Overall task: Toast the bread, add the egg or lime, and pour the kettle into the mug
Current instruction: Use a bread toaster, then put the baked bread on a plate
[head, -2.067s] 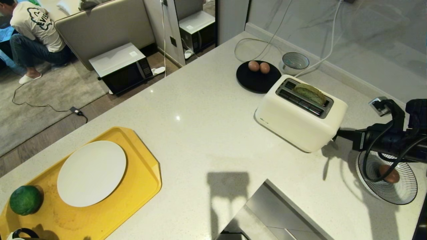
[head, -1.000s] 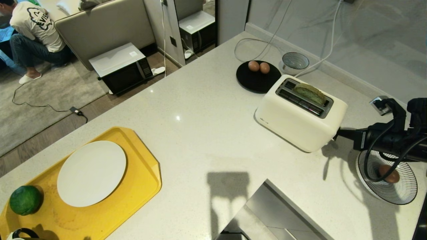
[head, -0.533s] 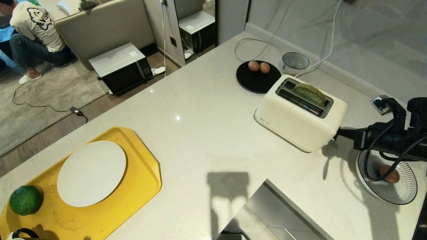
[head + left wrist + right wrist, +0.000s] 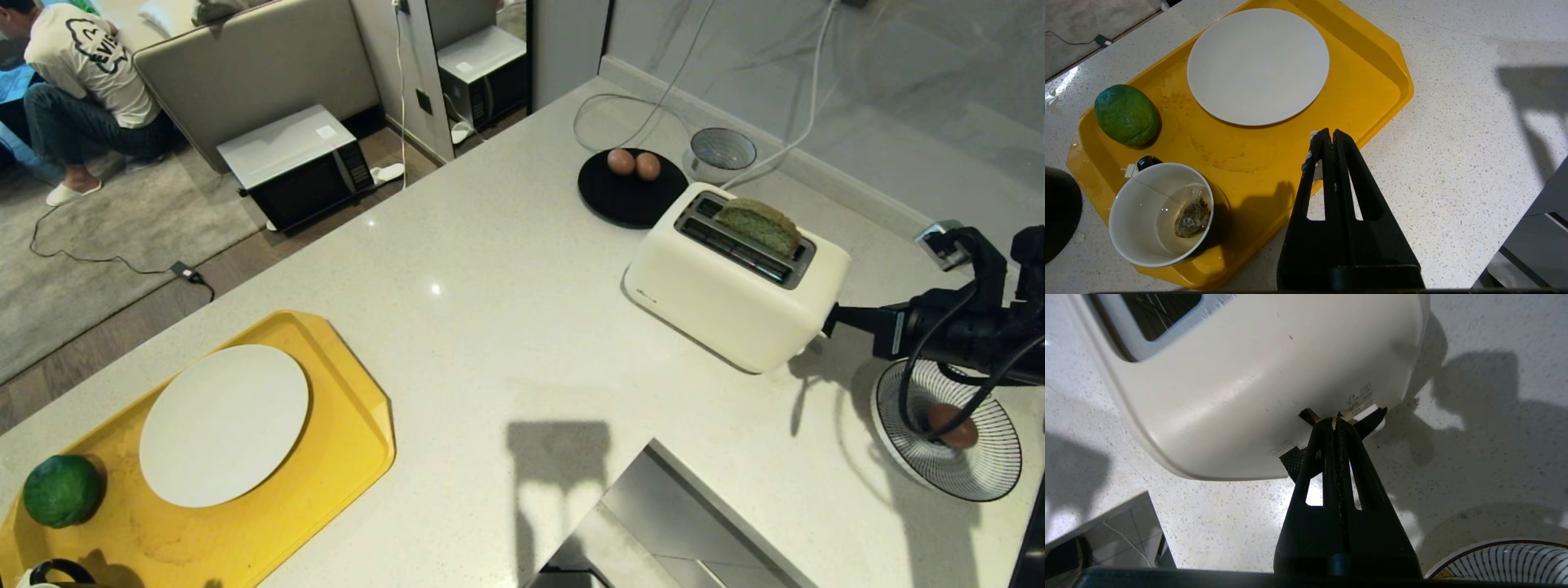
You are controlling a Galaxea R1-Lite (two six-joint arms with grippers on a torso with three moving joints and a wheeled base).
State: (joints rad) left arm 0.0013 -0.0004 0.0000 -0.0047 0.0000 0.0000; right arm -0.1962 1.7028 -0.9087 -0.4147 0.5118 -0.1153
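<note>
A pale speckled worktop (image 4: 490, 269) fills the view, a person crouched on the floor beyond it. The bread (image 4: 759, 226) stands on edge in the toaster (image 4: 735, 278), its long axis along the slot and its top above the rim — likely toasted and ready for lifting. The right gripper (image 4: 1336, 421), clenched and empty, presses its tips at the toaster's end, seemingly at the lever. The left gripper (image 4: 1327, 136) hangs clenched over the yellow tray (image 4: 1372, 61) — idle.

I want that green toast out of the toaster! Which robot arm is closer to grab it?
The right one, probably. Its claw is shut at the toaster's end, off to the side of the bread. The left claw hangs shut over the yellow tray, far away.
</note>
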